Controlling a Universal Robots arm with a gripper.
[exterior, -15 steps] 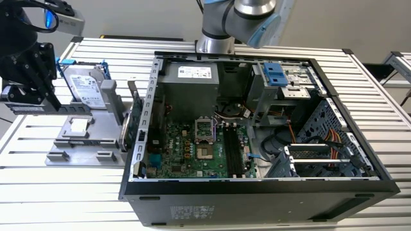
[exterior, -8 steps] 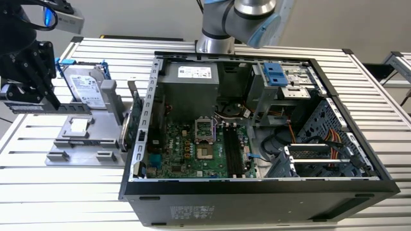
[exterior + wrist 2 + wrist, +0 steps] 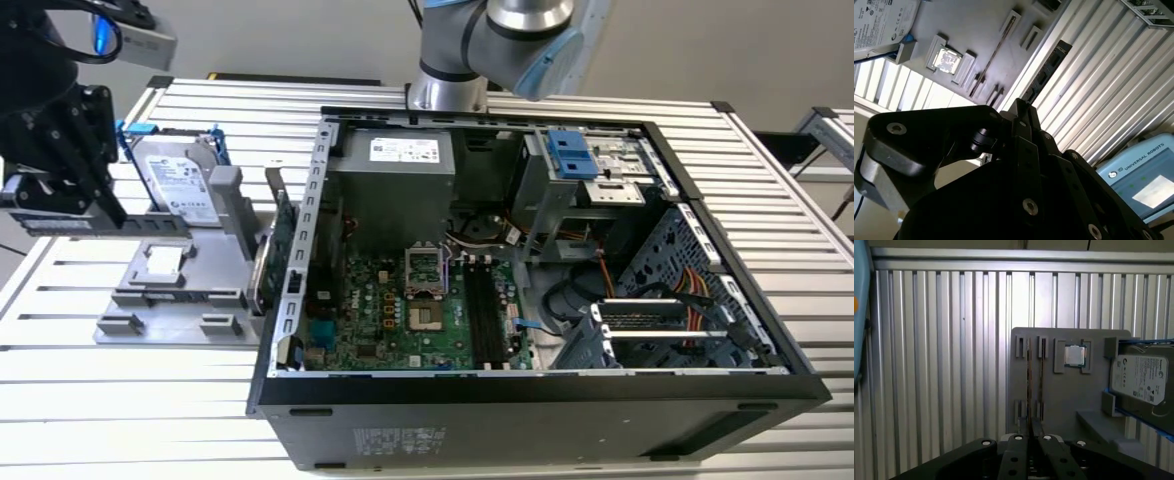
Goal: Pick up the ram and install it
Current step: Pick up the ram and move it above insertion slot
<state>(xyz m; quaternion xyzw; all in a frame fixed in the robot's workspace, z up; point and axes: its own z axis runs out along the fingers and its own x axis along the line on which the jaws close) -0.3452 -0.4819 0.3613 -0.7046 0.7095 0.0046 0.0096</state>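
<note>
Hand, clamped on the ram, hangs near the tray at the exterior view's left; pickup looks done, motherboard slots empty.

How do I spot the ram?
Start at the open computer case, then go to the grey tray on the exterior view's left. Near it the black pincer grips the ram: a long, thin dark stick with black chips, unlike the chunky silver hard drive.

arm: base at tabletop's far edge, exterior view
pincer: over tabletop's edge at the exterior view's left
state: fingers clamped on the ram
</note>
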